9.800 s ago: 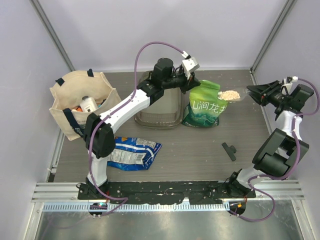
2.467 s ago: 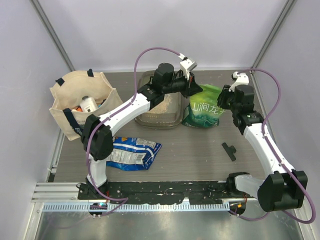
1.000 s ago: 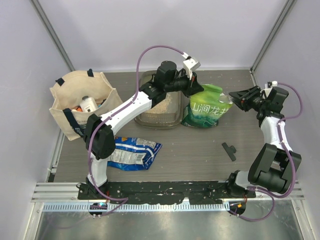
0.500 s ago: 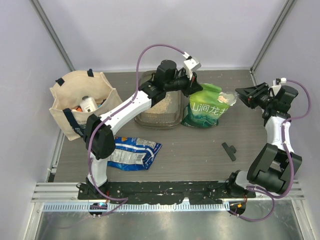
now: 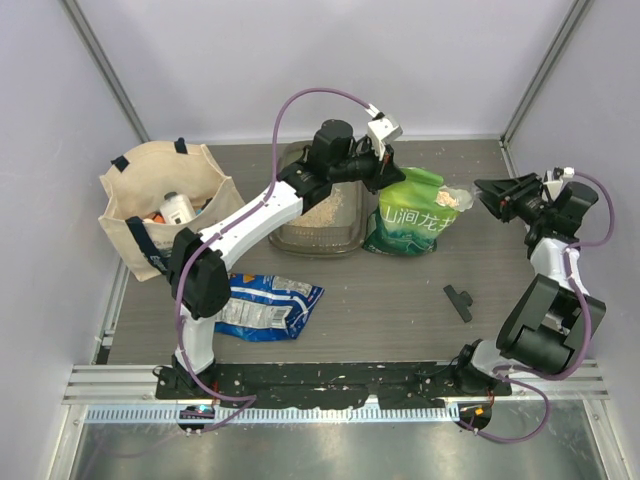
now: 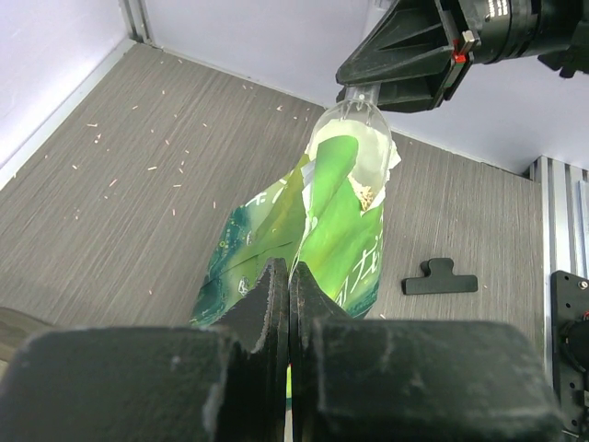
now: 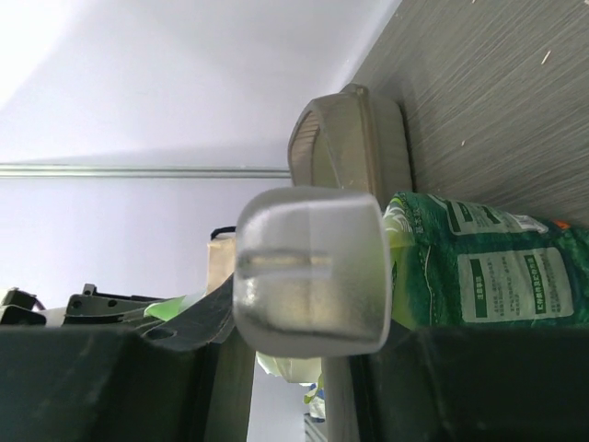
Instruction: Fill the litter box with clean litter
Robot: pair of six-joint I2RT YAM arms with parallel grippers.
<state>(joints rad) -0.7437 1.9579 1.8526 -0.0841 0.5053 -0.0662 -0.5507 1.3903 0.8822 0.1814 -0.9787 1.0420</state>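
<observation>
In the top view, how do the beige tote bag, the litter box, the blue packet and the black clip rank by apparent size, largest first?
1. beige tote bag
2. litter box, partly hidden
3. blue packet
4. black clip

Left arm (image 5: 250,215) and right arm (image 5: 553,262): white links, black joint housings. Purple cable (image 5: 300,100) loops along each. White wrist block (image 5: 382,128), apparently a camera. Left gripper (image 6: 289,272) fingers matte black.
</observation>
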